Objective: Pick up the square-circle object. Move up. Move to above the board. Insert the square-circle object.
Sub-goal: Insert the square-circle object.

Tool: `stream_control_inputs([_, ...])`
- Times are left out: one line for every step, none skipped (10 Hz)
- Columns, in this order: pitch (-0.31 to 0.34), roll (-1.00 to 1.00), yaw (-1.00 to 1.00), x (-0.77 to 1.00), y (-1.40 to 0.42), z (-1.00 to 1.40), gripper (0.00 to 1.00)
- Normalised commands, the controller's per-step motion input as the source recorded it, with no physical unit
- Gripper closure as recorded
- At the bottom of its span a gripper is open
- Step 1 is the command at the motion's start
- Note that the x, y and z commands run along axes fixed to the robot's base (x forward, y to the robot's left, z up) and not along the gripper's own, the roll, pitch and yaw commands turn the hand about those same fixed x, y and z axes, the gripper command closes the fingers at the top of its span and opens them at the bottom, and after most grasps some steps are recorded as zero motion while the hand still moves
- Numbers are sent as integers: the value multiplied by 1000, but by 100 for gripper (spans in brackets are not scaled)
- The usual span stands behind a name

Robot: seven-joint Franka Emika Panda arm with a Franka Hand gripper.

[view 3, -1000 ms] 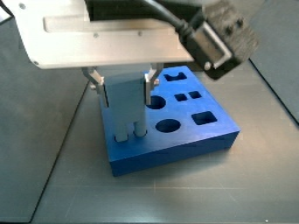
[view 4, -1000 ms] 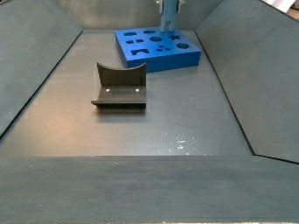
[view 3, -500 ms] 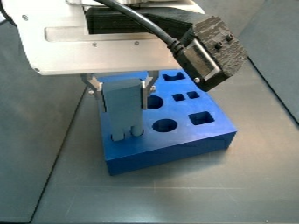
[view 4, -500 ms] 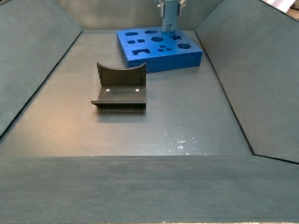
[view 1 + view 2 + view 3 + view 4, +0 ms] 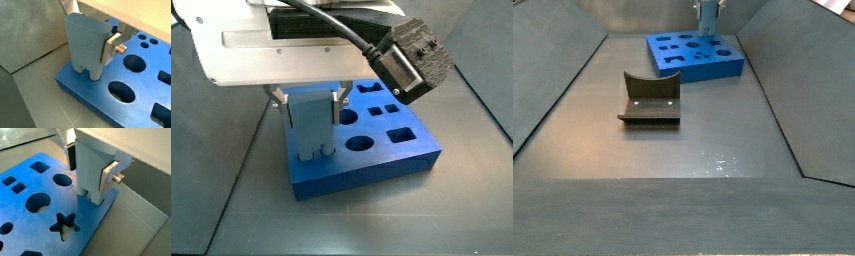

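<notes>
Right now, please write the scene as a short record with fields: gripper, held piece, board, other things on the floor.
gripper: the gripper is above the board's corner, shut on the square-circle object
held piece: square-circle object, upright, its prongs down at the board's top face
board: board, blue, with star, circle and square holes; it lies on the floor at the far end in a side view
other things: fixture, apart from the board

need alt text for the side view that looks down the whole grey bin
At the far end of a grey metal bin, the robot's hand holds a slim grey-blue slab upright over a thick bright-blue block cut with shaped holes. Nearer the camera, a dark L-shaped fixture stands alone on the floor.
</notes>
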Motion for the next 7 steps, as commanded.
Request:
stream_control_inputs([0, 133, 0, 60, 0, -606, 100])
stream_control_inputs([-67, 121, 57, 0, -14, -1000, 100])
stream_control_inputs([-26, 86, 51, 0, -100, -1000, 100])
stream_control_inputs([-19, 66, 46, -3, -140, -1000, 100])
stream_control_inputs([-33, 60, 37, 0, -157, -1000, 100])
stream_control_inputs([0, -6, 0, 17, 0, -66, 100])
stream_control_inputs([0, 0, 0, 0, 0, 0, 100])
